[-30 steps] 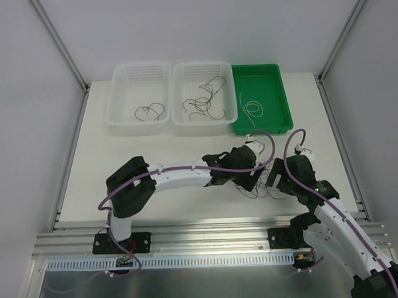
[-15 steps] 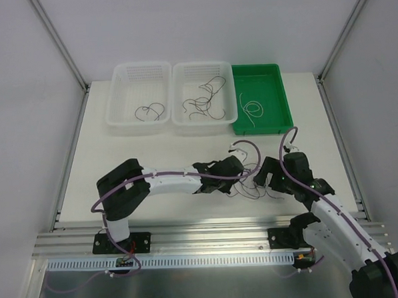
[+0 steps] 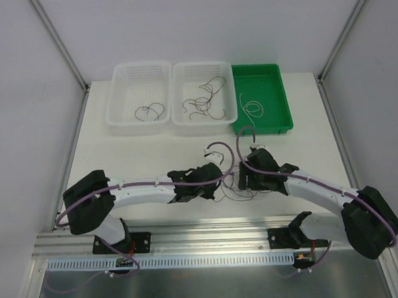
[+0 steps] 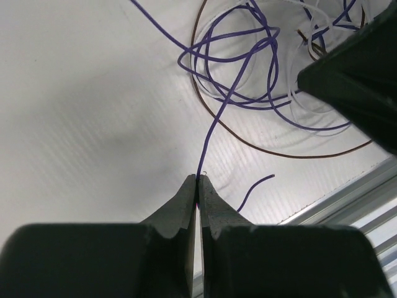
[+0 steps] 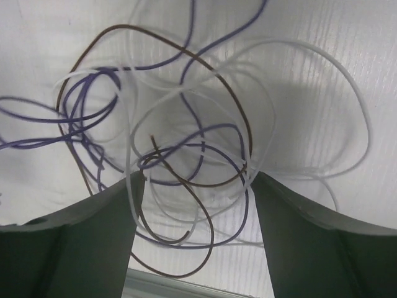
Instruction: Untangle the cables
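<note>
White table (image 3: 139, 159), tangled cables (image 3: 235, 190), grey walls (image 3: 23, 98)

At the far edge of the white bench (image 3: 139, 159) we see two white slotted baskets side by side, one at the left (image 3: 141, 64) and one in the middle (image 3: 201, 64), with a green tray (image 3: 268, 75) just beside them on the right. An aluminium rail (image 3: 210, 238) runs along the near edge.

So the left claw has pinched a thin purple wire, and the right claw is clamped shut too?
Not the right one. The left gripper is shut on the thin purple wire, but the right gripper stands open, jaws wide apart, straddling the tangle of purple, brown and white wires, as the right wrist view shows.
</note>
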You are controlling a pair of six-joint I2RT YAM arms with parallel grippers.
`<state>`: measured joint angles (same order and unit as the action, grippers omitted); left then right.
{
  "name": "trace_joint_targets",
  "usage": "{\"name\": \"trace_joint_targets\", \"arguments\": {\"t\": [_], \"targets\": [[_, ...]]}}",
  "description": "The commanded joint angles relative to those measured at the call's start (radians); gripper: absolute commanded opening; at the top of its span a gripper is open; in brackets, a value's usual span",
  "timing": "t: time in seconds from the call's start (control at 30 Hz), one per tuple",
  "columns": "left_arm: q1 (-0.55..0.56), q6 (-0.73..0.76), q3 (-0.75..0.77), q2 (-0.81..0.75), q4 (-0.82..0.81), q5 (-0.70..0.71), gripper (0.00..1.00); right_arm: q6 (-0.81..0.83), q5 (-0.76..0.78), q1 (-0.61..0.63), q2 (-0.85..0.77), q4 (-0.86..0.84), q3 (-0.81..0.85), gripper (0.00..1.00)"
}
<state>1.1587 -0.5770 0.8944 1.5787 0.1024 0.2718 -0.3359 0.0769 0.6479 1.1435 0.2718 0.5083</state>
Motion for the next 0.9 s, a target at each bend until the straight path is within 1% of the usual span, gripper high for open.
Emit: {"name": "trace_joint_targets", "arguments": {"t": [0.0,0.07,0.1,0.17,0.2,0.27,0.33,0.37,0.4,0.43,0.47,0.5,0.53,0.57,0.6,0.63,0.7,0.77,0.8,0.87], "targets": [[0.006,-0.049,-0.069,-0.12,-0.006,0.067,0.0,-0.029,0.135,0.03,0.082,-0.036,0.053,0.72],[0.004,-0.052,-0.101,-0.16,-0.007,0.098,0.0,-0.034,0.152,0.033,0.113,-0.036,0.055,0.58],[0.003,-0.053,-0.118,-0.201,-0.006,0.11,0.0,-0.037,0.171,0.032,0.128,-0.033,0.052,0.45],[-0.013,-0.063,-0.17,-0.244,0.003,0.132,0.0,-0.037,0.205,0.033,0.134,-0.019,0.052,0.31],[-0.023,-0.067,-0.189,-0.296,0.008,0.135,0.0,-0.034,0.222,0.032,0.137,-0.008,0.053,0.17],[-0.057,-0.09,-0.256,-0.356,0.031,0.135,0.0,-0.028,0.253,0.026,0.121,0.038,0.061,0.01],[-0.143,-0.119,-0.337,-0.463,0.057,0.126,0.0,-0.02,0.284,0.007,0.076,0.091,0.065,0.01],[-0.177,-0.129,-0.366,-0.505,0.074,0.116,0.0,-0.02,0.282,-0.026,0.053,0.108,0.062,0.01],[-0.251,-0.138,-0.396,-0.601,0.085,0.095,0.0,-0.014,0.273,-0.048,0.029,0.122,0.061,0.01],[-0.286,-0.153,-0.452,-0.653,0.097,0.095,0.0,-0.006,0.267,-0.072,-0.008,0.151,0.058,0.01],[-0.313,-0.161,-0.478,-0.707,0.109,0.093,0.0,0.0,0.262,-0.118,-0.075,0.168,0.056,0.01],[-0.347,-0.167,-0.501,-0.815,0.143,0.099,0.0,0.005,0.259,-0.14,-0.118,0.188,0.059,0.01],[-0.399,-0.179,-0.537,-0.868,0.161,0.104,0.0,0.009,0.258,-0.161,-0.158,0.228,0.064,0.01],[-0.428,-0.185,-0.551,-0.917,0.186,0.107,0.0,0.023,0.262,-0.197,-0.241,0.25,0.082,0.01],[-0.453,-0.19,-0.567,-1.006,0.23,0.116,0.0,0.031,0.264,-0.211,-0.278,0.291,0.094,0.01],[-0.496,-0.19,-0.572,-1.045,0.255,0.118,0.0,0.038,0.265,-0.226,-0.312,0.311,0.108,0.01],[-0.533,-0.187,-0.574,-1.13,0.316,0.135,0.0,0.057,0.274,-0.258,-0.394,0.367,0.165,0.01],[-0.545,-0.181,-0.565,-1.169,0.345,0.144,0.0,0.069,0.287,-0.286,-0.43,0.401,0.206,0.01],[-0.55,-0.178,-0.551,-1.171,0.364,0.152,0.0,0.08,0.288,-0.292,-0.456,0.417,0.249,0.01],[-0.55,-0.179,-0.534,-1.163,0.395,0.165,0.0,0.083,0.293,-0.309,-0.478,0.451,0.285,0.01]]}}
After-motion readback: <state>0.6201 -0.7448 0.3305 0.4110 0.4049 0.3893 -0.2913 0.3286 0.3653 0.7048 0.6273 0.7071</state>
